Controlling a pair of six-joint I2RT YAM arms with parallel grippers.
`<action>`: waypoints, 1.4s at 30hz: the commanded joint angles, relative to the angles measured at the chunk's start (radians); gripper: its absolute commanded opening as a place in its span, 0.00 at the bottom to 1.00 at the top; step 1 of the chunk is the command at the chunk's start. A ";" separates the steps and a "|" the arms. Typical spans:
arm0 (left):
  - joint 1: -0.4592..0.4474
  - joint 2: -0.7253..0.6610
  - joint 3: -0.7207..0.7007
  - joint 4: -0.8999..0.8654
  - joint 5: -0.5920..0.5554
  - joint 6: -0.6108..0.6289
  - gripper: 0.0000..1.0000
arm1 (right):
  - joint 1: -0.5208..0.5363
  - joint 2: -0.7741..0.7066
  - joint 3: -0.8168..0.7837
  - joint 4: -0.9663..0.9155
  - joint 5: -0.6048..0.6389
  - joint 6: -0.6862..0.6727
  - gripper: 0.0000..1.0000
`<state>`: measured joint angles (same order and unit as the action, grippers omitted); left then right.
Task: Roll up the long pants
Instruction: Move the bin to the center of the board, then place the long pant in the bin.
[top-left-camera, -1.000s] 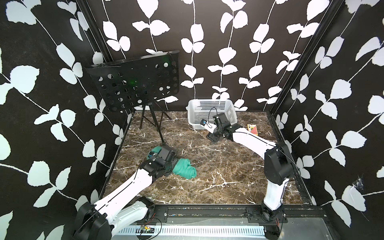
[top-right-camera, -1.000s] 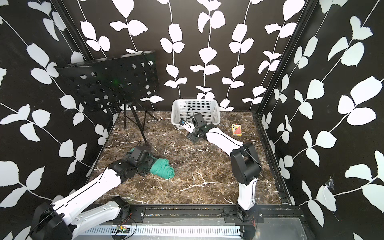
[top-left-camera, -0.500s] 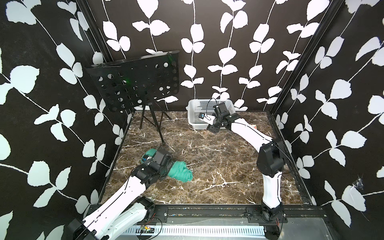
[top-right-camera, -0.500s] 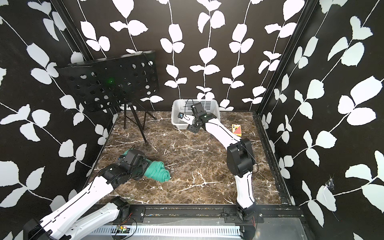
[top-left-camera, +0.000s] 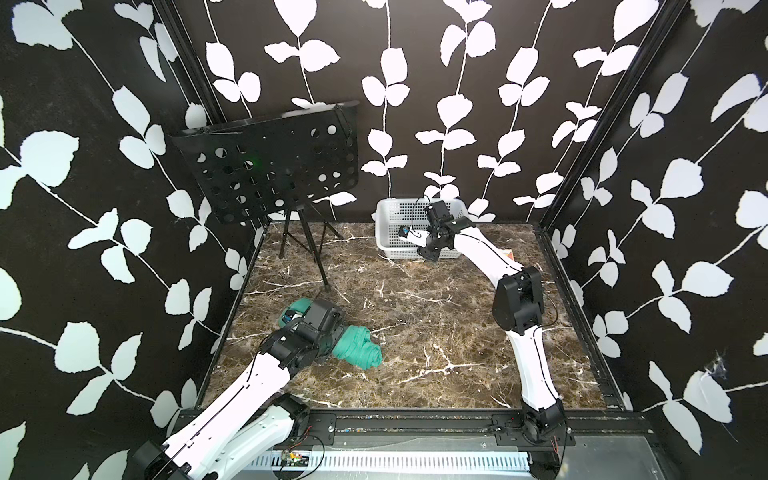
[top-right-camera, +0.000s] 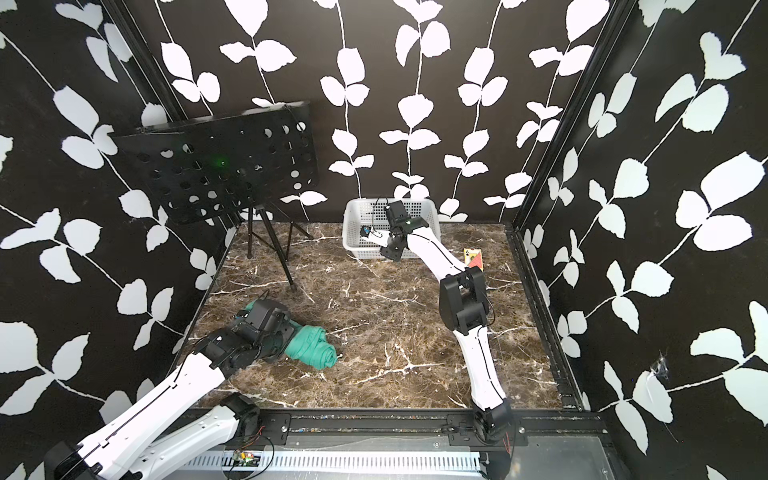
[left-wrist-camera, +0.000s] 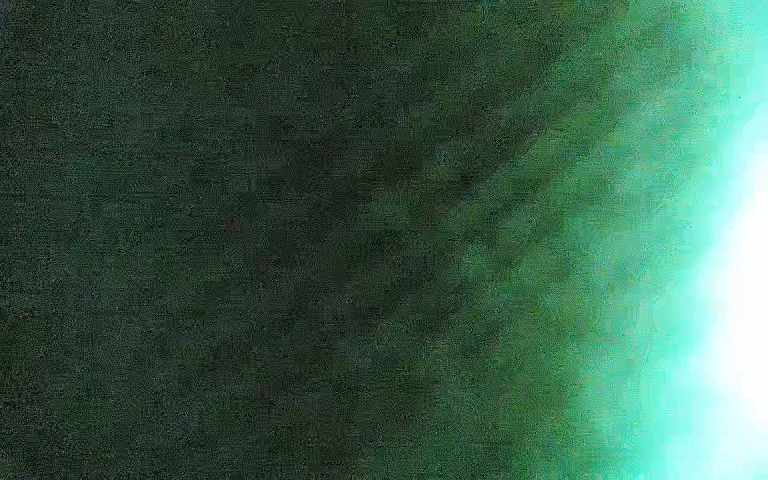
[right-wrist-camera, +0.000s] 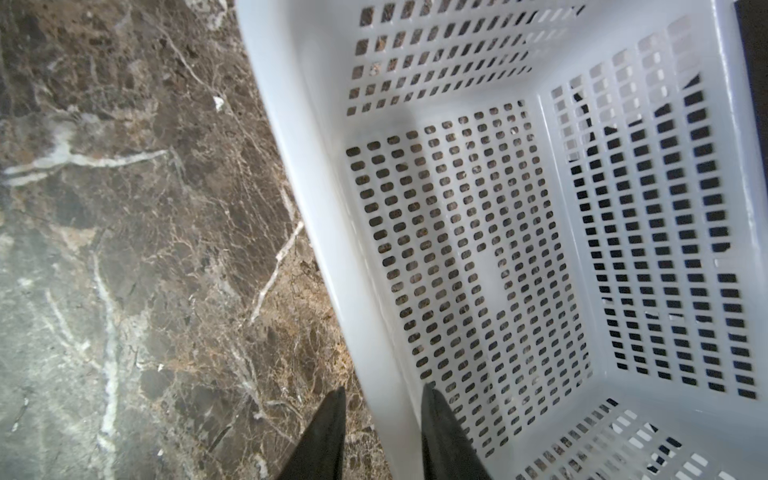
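Note:
The long pants (top-left-camera: 359, 353) (top-right-camera: 313, 349) lie as a teal-green roll on the marble floor at the front left. My left gripper (top-left-camera: 322, 320) sits across the roll's middle, with cloth sticking out on both sides of its black head. Its fingers are hidden, and the left wrist view is filled by dark green cloth (left-wrist-camera: 374, 249). At the back, my right gripper (right-wrist-camera: 384, 411) (top-left-camera: 436, 212) has closed narrowly over the rim of the white basket (right-wrist-camera: 332, 249) (top-left-camera: 386, 203). One finger is inside the wall and one outside. The basket holds nothing.
A black perforated music stand (top-left-camera: 270, 170) stands on tripod legs (top-left-camera: 307, 249) at the back left. A small orange card (top-right-camera: 473, 259) lies by the right wall near the basket. Black leaf-patterned walls close in three sides, and a rail (top-left-camera: 415, 419) runs along the front.
My right gripper rose from the floor in front of the basket to its rim, and its jaws narrowed. The left arm drew back toward the front, bringing the roll with it.

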<state>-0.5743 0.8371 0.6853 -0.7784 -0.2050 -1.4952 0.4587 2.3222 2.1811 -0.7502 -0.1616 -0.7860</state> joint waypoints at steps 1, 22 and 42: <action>0.006 -0.028 0.049 0.003 -0.032 0.025 0.33 | 0.000 0.015 0.052 -0.056 -0.022 -0.033 0.25; 0.009 -0.039 0.096 -0.026 -0.071 0.049 0.35 | 0.018 0.048 0.050 -0.120 -0.004 -0.110 0.19; 0.011 0.044 0.374 -0.001 -0.127 0.122 0.30 | 0.176 -0.396 -0.591 0.084 -0.014 0.099 0.04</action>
<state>-0.5686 0.8738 0.9909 -0.8612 -0.3088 -1.4101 0.6361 1.9457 1.6703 -0.6998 -0.1474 -0.7509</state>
